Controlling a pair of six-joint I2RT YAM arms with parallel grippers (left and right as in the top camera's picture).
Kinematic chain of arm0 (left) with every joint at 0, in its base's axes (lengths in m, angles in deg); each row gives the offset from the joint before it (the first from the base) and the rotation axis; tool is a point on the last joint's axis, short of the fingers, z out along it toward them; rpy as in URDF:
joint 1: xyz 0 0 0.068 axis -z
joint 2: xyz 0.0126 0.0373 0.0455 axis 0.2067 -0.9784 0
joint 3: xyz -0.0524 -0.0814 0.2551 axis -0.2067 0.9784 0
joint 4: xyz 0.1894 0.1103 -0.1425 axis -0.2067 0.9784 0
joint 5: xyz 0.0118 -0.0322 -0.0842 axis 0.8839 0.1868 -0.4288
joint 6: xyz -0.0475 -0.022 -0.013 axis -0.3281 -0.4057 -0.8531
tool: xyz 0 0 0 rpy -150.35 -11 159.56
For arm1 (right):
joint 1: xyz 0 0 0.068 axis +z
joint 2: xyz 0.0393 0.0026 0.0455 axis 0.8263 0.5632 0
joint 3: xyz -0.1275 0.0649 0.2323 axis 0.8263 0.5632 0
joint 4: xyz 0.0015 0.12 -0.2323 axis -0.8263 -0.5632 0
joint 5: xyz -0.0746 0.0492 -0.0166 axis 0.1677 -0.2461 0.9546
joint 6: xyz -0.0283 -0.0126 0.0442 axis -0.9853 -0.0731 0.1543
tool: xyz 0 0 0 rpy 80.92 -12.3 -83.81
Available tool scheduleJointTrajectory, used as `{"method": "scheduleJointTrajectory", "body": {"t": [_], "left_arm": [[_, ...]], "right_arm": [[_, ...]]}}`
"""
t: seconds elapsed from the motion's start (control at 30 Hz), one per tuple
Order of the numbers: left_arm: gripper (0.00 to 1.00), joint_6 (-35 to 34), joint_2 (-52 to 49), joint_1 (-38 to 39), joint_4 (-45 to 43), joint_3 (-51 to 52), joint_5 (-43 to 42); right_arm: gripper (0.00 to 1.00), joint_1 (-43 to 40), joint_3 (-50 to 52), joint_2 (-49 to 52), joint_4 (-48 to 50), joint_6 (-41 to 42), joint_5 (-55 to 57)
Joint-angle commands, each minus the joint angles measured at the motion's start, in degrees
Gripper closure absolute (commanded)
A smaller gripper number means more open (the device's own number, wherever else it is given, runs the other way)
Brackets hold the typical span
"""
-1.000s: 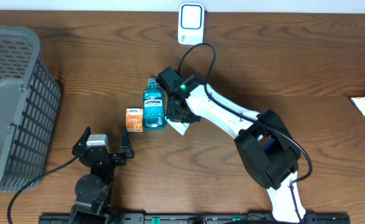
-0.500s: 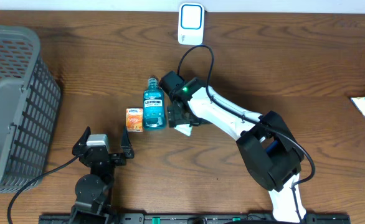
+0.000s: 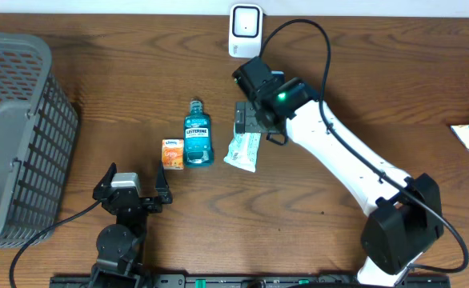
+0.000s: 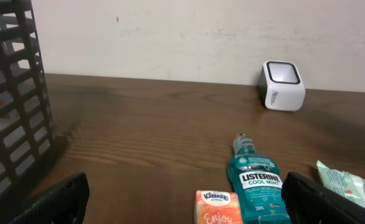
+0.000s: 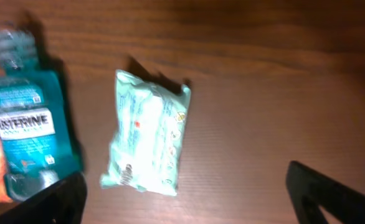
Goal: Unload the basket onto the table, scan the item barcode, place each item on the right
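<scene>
- Camera overhead: right gripper (image 3: 249, 120) with jaws spread wide and nothing between them, hovering just at 12 o'clock of wipes packet (image 3: 242, 152). Sat lower a second ago, pressed in over that packet right beside mouthwash bottle (image 3: 198, 136); now lifted off toward 1 o'clock.
- Same view: wipes packet mostly uncovered, flat on table (image 3: 362, 88), close at 3 o'clock of the bottle but apart from it. Scanner (image 3: 245, 30) well away at 12 o'clock, near the far edge.
- Same view: tissue pack (image 3: 171, 154) tight against the bottle at its 9 o'clock, unmoved. Left gripper (image 3: 134, 186) parked toward 7 o'clock of the bottle, fingers spread, empty, in the same place as before. Basket (image 3: 18, 136) at the 9 o'clock edge.
- Camera on left wrist: left gripper (image 4: 185, 180) wide apart, gripping nothing. Bottle (image 4: 254, 180) and tissue pack (image 4: 218, 208) dead ahead, scanner (image 4: 282, 85) beyond them at 1 o'clock, one end of the packet (image 4: 350, 186) showing at 3 o'clock, basket (image 4: 11, 93) at 9 o'clock.
- Camera on right wrist: right gripper (image 5: 184, 177) open, both fingers low in the corners. Packet (image 5: 148, 140) lying loose below, toward 10 o'clock, untouched; bottle (image 5: 27, 130) at 9 o'clock.
- Meaning for the task: reads as a release, not a carry. No barcode anywhere near the scanner window at present, so either a fresh grasp or a pick of another item still needed.
</scene>
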Motion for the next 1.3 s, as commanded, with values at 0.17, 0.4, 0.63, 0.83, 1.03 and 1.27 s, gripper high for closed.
{"method": "scheduleJointTrajectory", "body": {"t": [0.17,0.4,0.63,0.83,1.03,1.27], "left_arm": [[0.02,0.11,0.00,0.04,1.88,1.22,0.31],[0.02,0.11,0.00,0.04,1.88,1.22,0.31],[0.02,0.11,0.00,0.04,1.88,1.22,0.31],[0.02,0.11,0.00,0.04,1.88,1.22,0.31],[0.02,0.11,0.00,0.04,1.88,1.22,0.31],[0.02,0.11,0.00,0.04,1.88,1.22,0.31]], "right_arm": [[0.27,-6.86,11.93,4.07,11.15,-6.91,-19.91],[0.26,-8.17,20.68,4.24,24.83,-9.66,-28.63],[0.25,-8.11,24.13,8.09,30.16,-7.91,-28.55],[0.28,-8.11,24.13,14.23,34.18,-7.91,-28.52],[0.99,-8.35,23.45,17.51,32.11,-7.91,-28.70],[0.99,-10.49,20.98,13.33,26.53,-12.87,-30.38]]}}
